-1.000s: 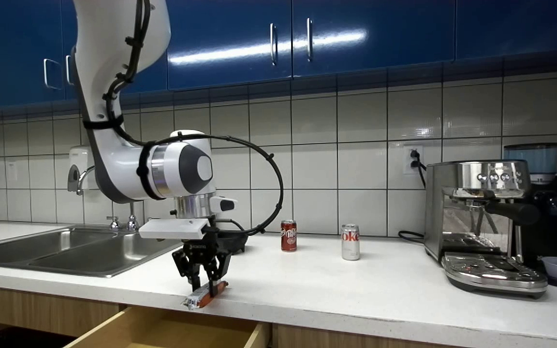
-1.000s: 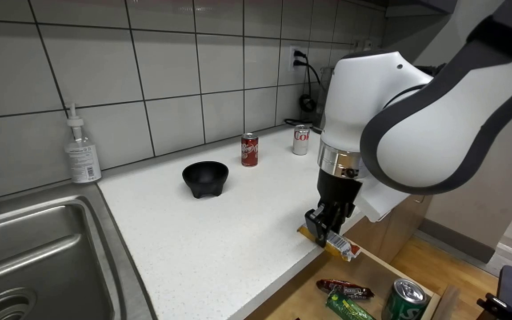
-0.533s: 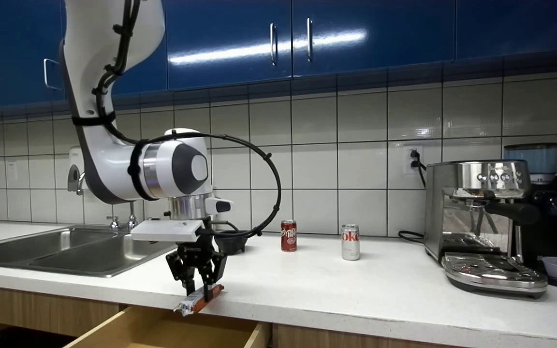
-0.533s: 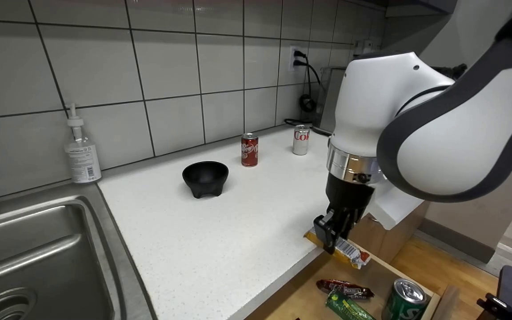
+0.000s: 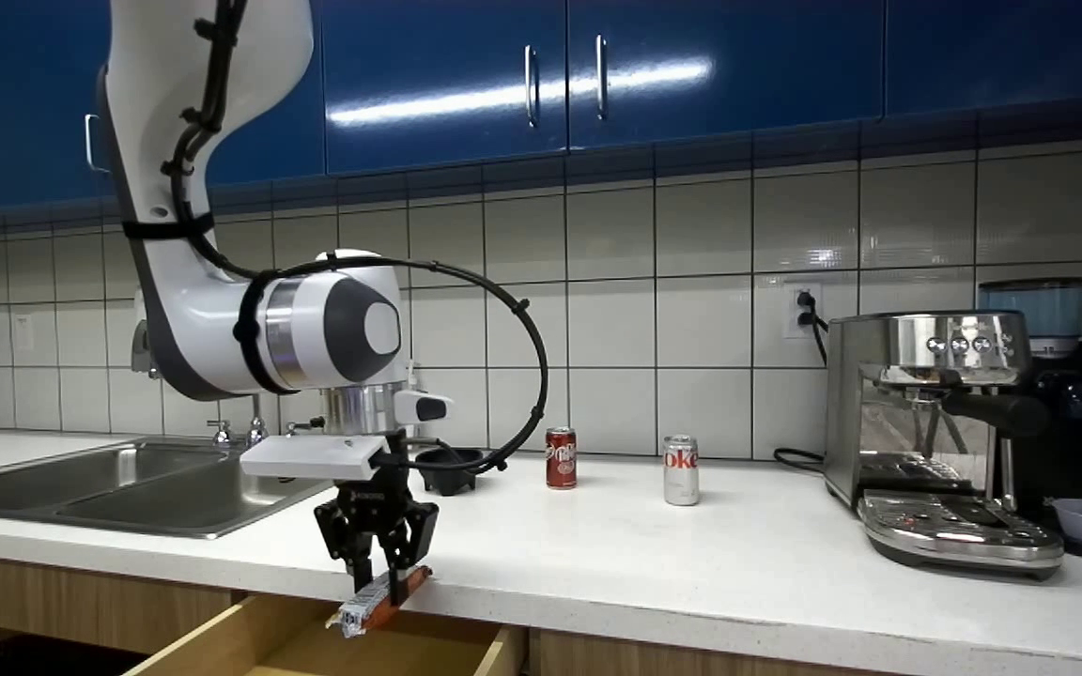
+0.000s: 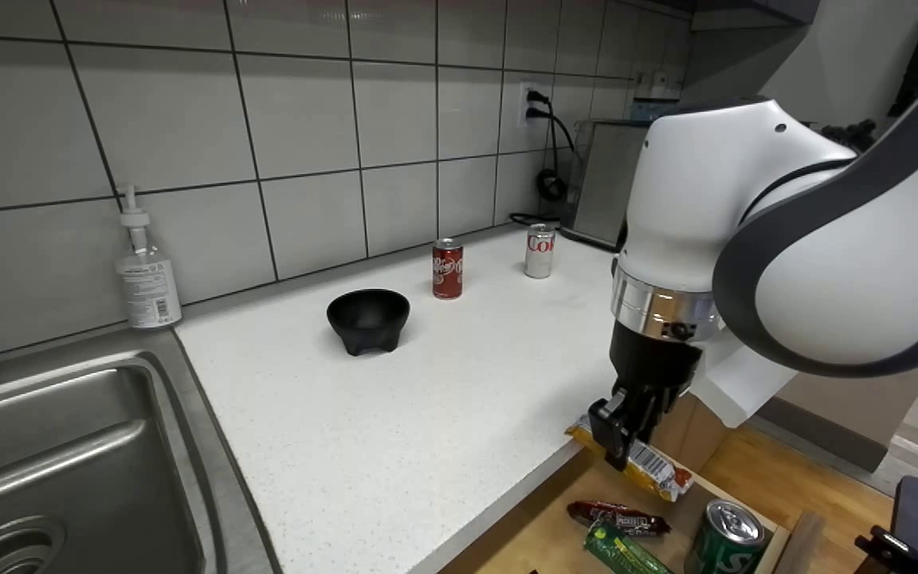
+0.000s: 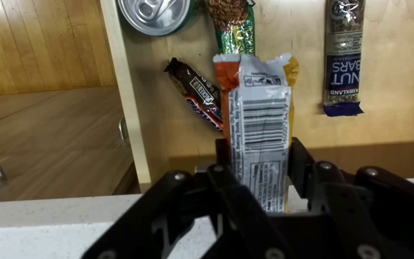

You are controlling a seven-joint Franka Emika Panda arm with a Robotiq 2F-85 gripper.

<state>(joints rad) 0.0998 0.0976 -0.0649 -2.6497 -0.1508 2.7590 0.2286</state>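
Observation:
My gripper (image 7: 258, 148) is shut on a wrapped snack bar (image 7: 261, 104), its fingers pressing the wrapper's two long sides. The bar's white label and barcode face the wrist camera, with orange along one side and yellow along the other. In both exterior views the gripper (image 5: 378, 593) points down by the counter's front edge. The crimped end of the bar (image 6: 654, 466) hangs over the open drawer (image 6: 535, 530); its far end is by the counter edge. Below in the drawer lie a dark-wrapped bar (image 7: 197, 91), a green-wrapped bar (image 7: 236, 37) and a nut bar (image 7: 343, 68).
A green can (image 6: 726, 542) stands inside the drawer by its side wall. On the counter (image 6: 427, 406) are a black bowl (image 6: 368, 319), a red can (image 6: 448, 269) and a silver can (image 6: 539, 251). The sink (image 5: 142, 488) and coffee machine (image 5: 926, 432) flank this stretch.
The arm has carried the bar away from the wall, past the counter's front edge and out over the drawer, sinking slightly. The grip stays the same, and the drawer's contents have not moved.

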